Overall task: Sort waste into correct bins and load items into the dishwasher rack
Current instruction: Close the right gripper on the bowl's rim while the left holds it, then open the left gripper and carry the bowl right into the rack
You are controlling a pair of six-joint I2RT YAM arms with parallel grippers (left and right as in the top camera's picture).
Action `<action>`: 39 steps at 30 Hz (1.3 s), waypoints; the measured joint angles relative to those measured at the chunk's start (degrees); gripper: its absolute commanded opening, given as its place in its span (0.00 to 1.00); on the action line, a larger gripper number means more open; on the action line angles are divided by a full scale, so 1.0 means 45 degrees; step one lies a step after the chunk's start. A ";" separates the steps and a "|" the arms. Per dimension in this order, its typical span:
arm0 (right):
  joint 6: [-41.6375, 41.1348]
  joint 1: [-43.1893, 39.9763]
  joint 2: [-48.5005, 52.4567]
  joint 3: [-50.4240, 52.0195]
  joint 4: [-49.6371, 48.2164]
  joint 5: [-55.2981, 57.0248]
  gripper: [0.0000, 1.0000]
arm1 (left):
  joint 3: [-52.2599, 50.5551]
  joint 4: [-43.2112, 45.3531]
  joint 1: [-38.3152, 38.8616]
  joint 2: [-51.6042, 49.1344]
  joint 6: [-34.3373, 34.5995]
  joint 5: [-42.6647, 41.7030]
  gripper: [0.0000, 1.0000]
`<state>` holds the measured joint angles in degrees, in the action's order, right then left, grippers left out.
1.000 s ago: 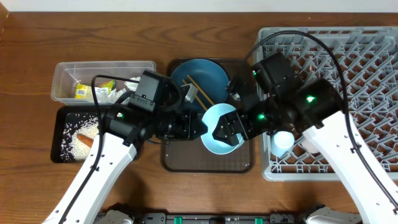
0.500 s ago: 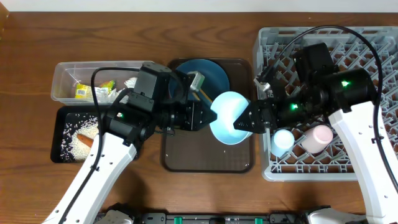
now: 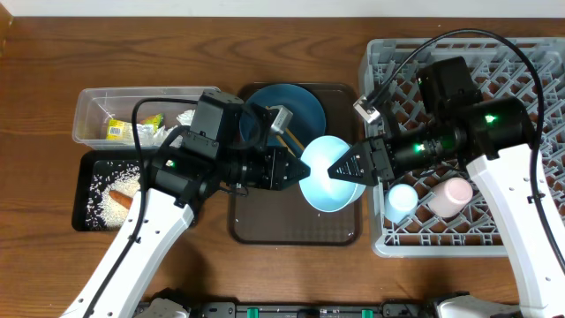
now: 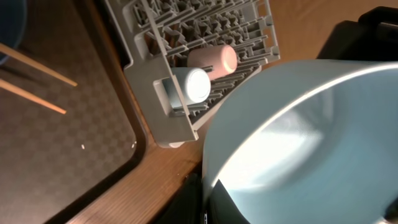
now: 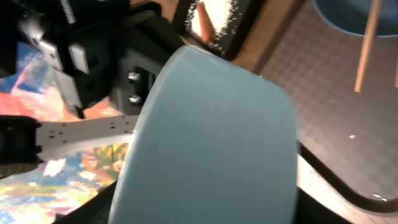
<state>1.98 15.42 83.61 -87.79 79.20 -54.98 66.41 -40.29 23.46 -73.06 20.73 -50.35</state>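
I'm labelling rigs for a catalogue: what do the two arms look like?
Left arm and right arm: white lower links, black upper housings with green lights, a looping black cable each. Left pincer and right pincer: black and tapered.

My overhead was evenly lit and sharp. Glare streaked the bowl (image 4: 305, 143) in the left wrist view; the right wrist view blurred it.

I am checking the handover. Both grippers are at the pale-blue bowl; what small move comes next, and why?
Probably the right gripper should close firmly on the pale-blue bowl before the left gripper lets go: the bowl hangs tilted over the brown tray, and a firm right grip does not show.
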 measured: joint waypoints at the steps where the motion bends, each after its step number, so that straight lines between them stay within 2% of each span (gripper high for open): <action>1: -0.0015 -0.0039 0.0005 0.0000 0.0015 0.0126 0.55 | 0.0000 -0.0010 0.0000 0.0000 0.0000 0.0049 0.06; 7: -0.0010 -0.0044 0.0005 0.0000 0.0044 0.0228 0.55 | 0.0000 -0.0005 0.0005 0.0000 -0.0005 0.0175 0.08; 9: -0.0005 -0.0044 0.0005 0.0000 0.0044 0.0233 0.55 | 0.0000 0.0000 0.0005 0.0000 -0.0034 0.0170 0.14; 12: -0.0005 -0.0044 0.0005 0.0000 0.0044 0.0219 0.55 | 0.0000 -0.0005 0.0000 0.0000 -0.0019 0.0223 0.17; 13: 0.0000 -0.0044 0.0005 0.0000 0.0044 0.0223 0.55 | 0.0000 0.0000 0.0000 0.0000 -0.0029 0.0233 0.23; 16: 0.0000 -0.0044 0.0005 0.0000 0.0049 0.0359 0.55 | 0.0000 0.0058 0.0000 0.0000 -0.0010 0.0296 0.25; 18: 0.0000 -0.0044 0.0005 0.0000 0.0049 0.0486 0.55 | 0.0000 0.0097 0.0000 0.0000 -0.0024 0.0321 0.30; 35: 0.0010 -0.0044 0.0005 0.0000 -0.0160 0.2181 0.53 | 0.0000 0.0544 -0.0495 0.0000 -0.0005 0.0330 0.33; 36: 0.0010 -0.0044 0.0005 0.0000 -0.0180 0.2327 0.53 | 0.0000 0.0544 -0.0597 0.0000 0.0000 0.0330 0.38; 39: 0.0005 -0.0044 0.0005 0.0000 -0.0311 0.2875 0.51 | 0.0000 0.0554 -0.0777 0.0000 -0.0034 0.0369 0.42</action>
<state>2.00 15.22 83.64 -87.79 77.80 -42.04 66.41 -37.80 19.97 -73.06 20.58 -48.69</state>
